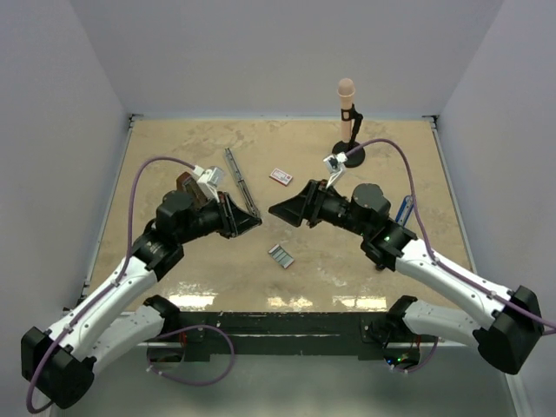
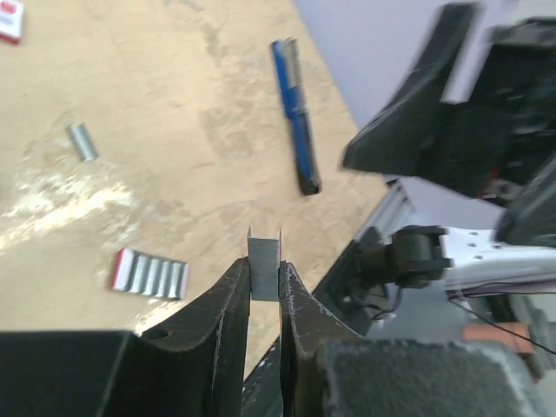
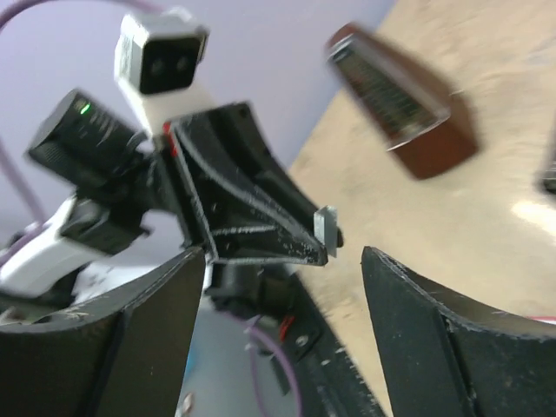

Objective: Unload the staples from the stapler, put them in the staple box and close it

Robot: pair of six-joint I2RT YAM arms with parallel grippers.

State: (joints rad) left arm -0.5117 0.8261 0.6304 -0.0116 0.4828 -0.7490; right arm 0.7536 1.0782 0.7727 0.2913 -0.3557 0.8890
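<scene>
**Silvery staples pinched in the left arm's fingers, stapler just beside it**

Clamped between the tips of the left gripper point(image 2: 263, 271) is a short strip of staples point(image 2: 264, 254), held above the table point(image 1: 174, 261). The stapler point(image 1: 242, 182) lies flat just beside that gripper on its far side, with its long axis running far to near, so the left arm is much the nearer. The right gripper point(image 3: 282, 259) faces it tip to tip, its fingers spread wide and empty. A ribbed staple block point(image 1: 280, 254) lies nearer the bases. The held strip probably goes down there next.
</scene>
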